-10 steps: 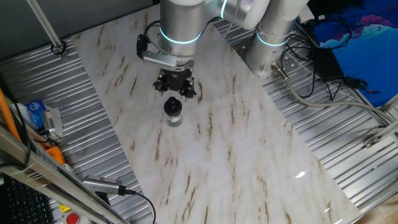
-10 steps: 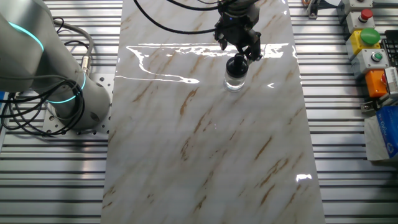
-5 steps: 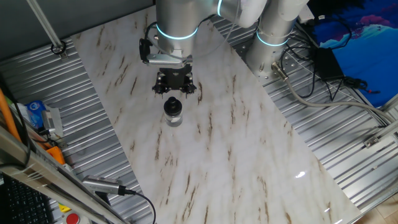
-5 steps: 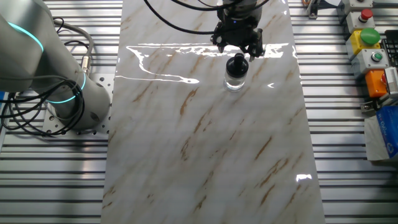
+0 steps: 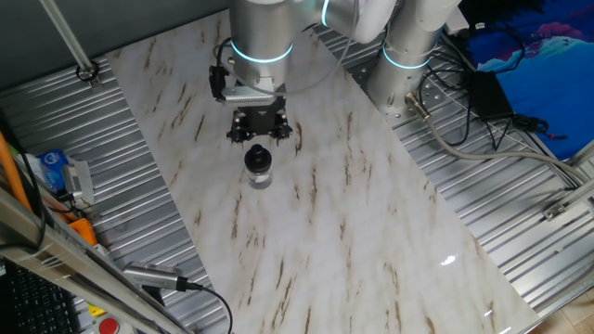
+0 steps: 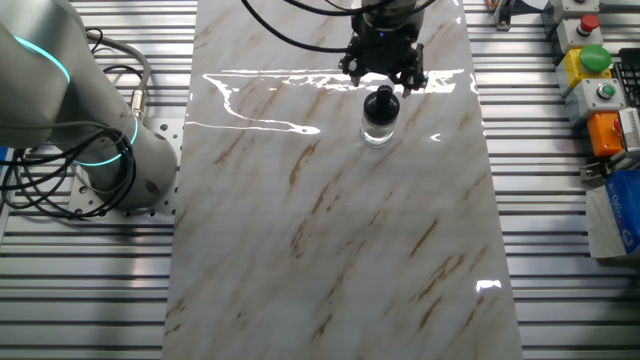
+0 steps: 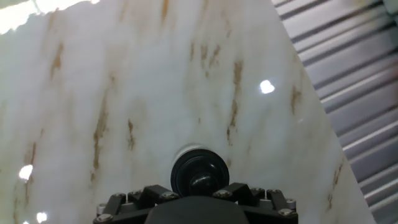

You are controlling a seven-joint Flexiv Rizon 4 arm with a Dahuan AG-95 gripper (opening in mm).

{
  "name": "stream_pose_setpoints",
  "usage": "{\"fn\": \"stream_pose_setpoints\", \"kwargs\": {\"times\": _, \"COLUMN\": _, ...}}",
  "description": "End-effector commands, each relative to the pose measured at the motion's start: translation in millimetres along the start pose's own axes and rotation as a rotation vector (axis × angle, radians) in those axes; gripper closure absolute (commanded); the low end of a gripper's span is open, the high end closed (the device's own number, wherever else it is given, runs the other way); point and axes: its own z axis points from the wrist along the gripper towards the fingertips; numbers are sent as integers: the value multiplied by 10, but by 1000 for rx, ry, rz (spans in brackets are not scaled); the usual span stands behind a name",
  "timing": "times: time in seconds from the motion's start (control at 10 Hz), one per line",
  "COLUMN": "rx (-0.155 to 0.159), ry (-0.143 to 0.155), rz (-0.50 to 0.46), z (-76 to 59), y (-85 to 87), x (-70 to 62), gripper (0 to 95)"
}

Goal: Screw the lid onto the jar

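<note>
The small clear glass jar [image 5: 259, 175] stands upright on the marble table, with the black lid [image 5: 257, 158] sitting on its mouth. Both also show in the other fixed view: jar [image 6: 379, 130], lid [image 6: 380, 102]. My gripper [image 5: 260, 129] hangs just above and behind the lid, fingers spread, holding nothing; it shows in the other fixed view too [image 6: 382, 70]. In the hand view the lid [image 7: 199, 173] with its raised knob lies between and below the spread fingers [image 7: 142, 196], apart from them.
The marble table top [image 5: 325, 232] is bordered by ribbed metal [image 5: 121, 167]. Cables and a blue cloth [image 5: 520, 56] lie at the back right of one fixed view. A button box [image 6: 590, 70] sits beside the table in the other fixed view.
My gripper has stayed at the same height over the lid and turned slightly. The jar and lid have stayed in place.
</note>
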Motion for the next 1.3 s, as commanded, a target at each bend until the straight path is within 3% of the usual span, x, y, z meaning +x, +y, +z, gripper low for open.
{"fn": "stream_pose_setpoints", "kwargs": {"times": 0.1, "rx": 0, "ry": 6, "rz": 30, "z": 0, "y": -1, "x": -2, "gripper": 190}}
{"fn": "stream_pose_setpoints", "kwargs": {"times": 0.3, "rx": 15, "ry": 58, "rz": 26, "z": 0, "y": -1, "x": -2, "gripper": 190}}
{"fn": "stream_pose_setpoints", "kwargs": {"times": 0.4, "rx": 15, "ry": 66, "rz": 31, "z": 0, "y": -1, "x": -2, "gripper": 190}}
{"fn": "stream_pose_setpoints", "kwargs": {"times": 0.6, "rx": 27, "ry": 68, "rz": 45, "z": 0, "y": -1, "x": -2, "gripper": 190}}
{"fn": "stream_pose_setpoints", "kwargs": {"times": 1.1, "rx": 21, "ry": 50, "rz": 21, "z": -1, "y": -1, "x": -2, "gripper": 190}}
{"fn": "stream_pose_setpoints", "kwargs": {"times": 1.3, "rx": 14, "ry": 29, "rz": -15, "z": -1, "y": 0, "x": -1, "gripper": 190}}
